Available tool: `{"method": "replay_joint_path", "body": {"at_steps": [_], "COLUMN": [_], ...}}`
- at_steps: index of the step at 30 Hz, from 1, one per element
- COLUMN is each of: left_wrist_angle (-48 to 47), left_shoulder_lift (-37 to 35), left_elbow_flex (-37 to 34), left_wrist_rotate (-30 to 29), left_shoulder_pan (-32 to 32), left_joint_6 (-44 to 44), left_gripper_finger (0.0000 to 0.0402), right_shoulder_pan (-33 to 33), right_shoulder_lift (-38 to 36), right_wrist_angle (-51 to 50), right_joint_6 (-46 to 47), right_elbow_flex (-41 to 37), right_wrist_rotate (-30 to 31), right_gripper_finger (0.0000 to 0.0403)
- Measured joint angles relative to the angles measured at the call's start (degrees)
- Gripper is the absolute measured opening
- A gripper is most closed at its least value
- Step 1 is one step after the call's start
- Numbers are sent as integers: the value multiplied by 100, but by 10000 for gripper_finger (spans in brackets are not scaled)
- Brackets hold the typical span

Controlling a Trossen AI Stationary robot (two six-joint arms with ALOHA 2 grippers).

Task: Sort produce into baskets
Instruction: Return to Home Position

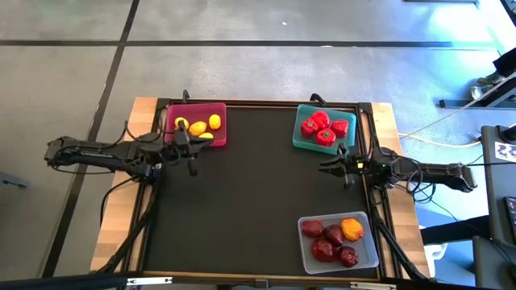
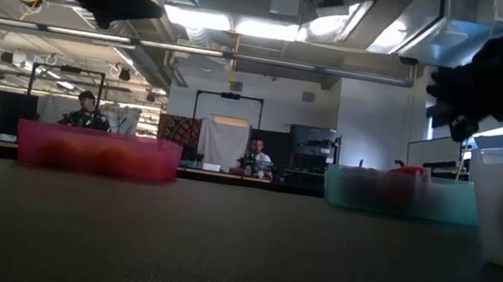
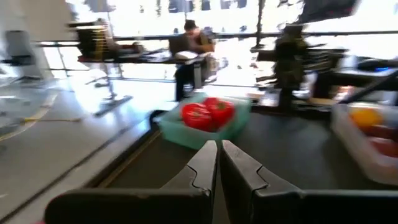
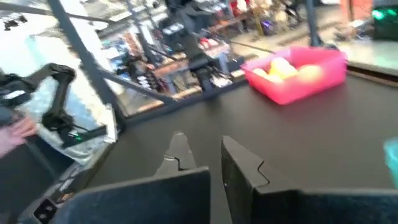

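Observation:
The produce lies sorted in the baskets. Yellow lemons (image 1: 198,126) lie in the pink basket (image 1: 219,111) at the far left. Red peppers (image 1: 321,126) fill the teal basket (image 1: 298,142) at the far right. Dark red apples (image 1: 329,240) and one orange-yellow piece (image 1: 351,229) lie in the clear basket (image 1: 368,259) at the near right. My left gripper (image 1: 196,154) hovers level and shut beside the pink basket's near side, with its shut tips (image 3: 219,149) facing the teal basket (image 3: 186,134). My right gripper (image 1: 326,166) hovers slightly open just near of the teal basket, holding nothing, and faces the pink basket (image 4: 298,71).
The black mat (image 1: 250,209) between the three baskets is bare. A wooden table edge (image 1: 121,217) and cables run along both sides. In the low view people sit at desks (image 2: 255,156) in the room beyond the table.

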Motion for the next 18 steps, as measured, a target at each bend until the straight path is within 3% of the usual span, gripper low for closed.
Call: {"method": "replay_joint_path", "body": {"at_steps": [4,8,18], "left_wrist_angle": [58,30,13], "left_shoulder_lift": [-605,-1388,-3079], "left_elbow_flex": [-470,-816,-1851], "left_wrist_rotate": [610,1209,1221], "left_shoulder_pan": [-4,-9,-62], "left_joint_6": [-190,-338,-699], "left_gripper_finger": [17,17,17], "right_shoulder_pan": [0,0,0], "right_shoulder_lift": [-640,-1008,-871], "right_wrist_angle": [-713,-734,-777], "right_joint_6": [130,122,296], "right_elbow_flex": [0,-4,-11], "right_wrist_rotate": [409,649,633], "right_gripper_finger": [17,17,17]}}
